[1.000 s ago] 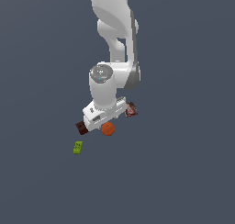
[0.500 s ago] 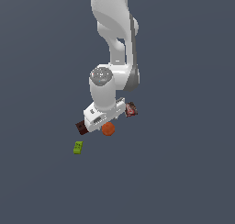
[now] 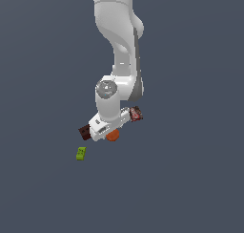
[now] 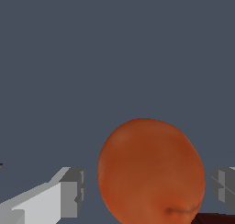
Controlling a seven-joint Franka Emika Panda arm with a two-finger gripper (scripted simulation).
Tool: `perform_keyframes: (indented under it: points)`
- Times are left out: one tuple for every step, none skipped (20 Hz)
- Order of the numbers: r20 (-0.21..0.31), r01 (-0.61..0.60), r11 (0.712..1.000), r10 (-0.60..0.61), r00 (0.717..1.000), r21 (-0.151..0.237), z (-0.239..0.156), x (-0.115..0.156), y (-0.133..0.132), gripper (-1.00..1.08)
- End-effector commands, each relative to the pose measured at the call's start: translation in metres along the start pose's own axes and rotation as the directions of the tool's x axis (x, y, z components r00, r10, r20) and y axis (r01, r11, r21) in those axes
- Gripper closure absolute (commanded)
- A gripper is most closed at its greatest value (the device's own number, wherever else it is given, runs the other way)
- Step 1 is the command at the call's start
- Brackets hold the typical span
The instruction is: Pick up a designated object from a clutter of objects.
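In the wrist view the two grey fingers (image 4: 73, 193) are seen spread apart, a gap left on each side of the smooth orange-red ball (image 4: 151, 172) that sits between them; nothing is clamped yet. In the exterior view the ball (image 3: 113, 136) rests on the dark grey counter (image 3: 190, 179) under the white arm's gripper (image 3: 106, 132). A dark brown block (image 3: 84, 131) lies at nine o'clock of the ball, a red-and-black packet (image 3: 136, 113) at one o'clock, a lime green brick (image 3: 81, 153) at eight o'clock. The approach is judged done; closing and lifting remain.
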State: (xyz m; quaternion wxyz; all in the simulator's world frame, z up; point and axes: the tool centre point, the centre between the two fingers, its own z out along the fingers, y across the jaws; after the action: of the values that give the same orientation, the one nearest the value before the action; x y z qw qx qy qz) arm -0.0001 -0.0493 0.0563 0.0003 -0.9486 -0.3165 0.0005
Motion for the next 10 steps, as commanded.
perform_keyframes:
  points:
    - [-0.001,0.001,1.0,-0.001,1.0,-0.001,0.007,0.0004,0.0004,-0.92]
    - [-0.001,0.001,1.0,-0.001,1.0,-0.001,0.0083,0.0005,0.0006,-0.92]
    - [-0.001,0.001,1.0,-0.001,1.0,-0.001,0.0091,0.0005,0.0007,-0.92]
    - [-0.001,0.001,1.0,-0.001,1.0,-0.001,0.0094,0.0006,0.0008,-0.92]
    - [-0.001,0.001,1.0,-0.001,1.0,-0.001,0.0094,0.0006,0.0008,1.08]
    - [-0.001,0.001,1.0,-0.001,1.0,-0.001,0.0094,0.0006,0.0008,1.08]
    - [-0.001,0.001,1.0,-0.001,1.0,-0.001,0.0094,0.0006,0.0008,1.08]
    - [-0.001,0.001,1.0,-0.001,1.0,-0.001,0.0094,0.0006,0.0008,1.08]
    - [-0.001,0.001,1.0,-0.001,1.0,-0.001,0.0094,0.0006,0.0008,1.08]
    - [-0.001,0.001,1.0,-0.001,1.0,-0.001,0.0094,0.0006,0.0008,1.08]
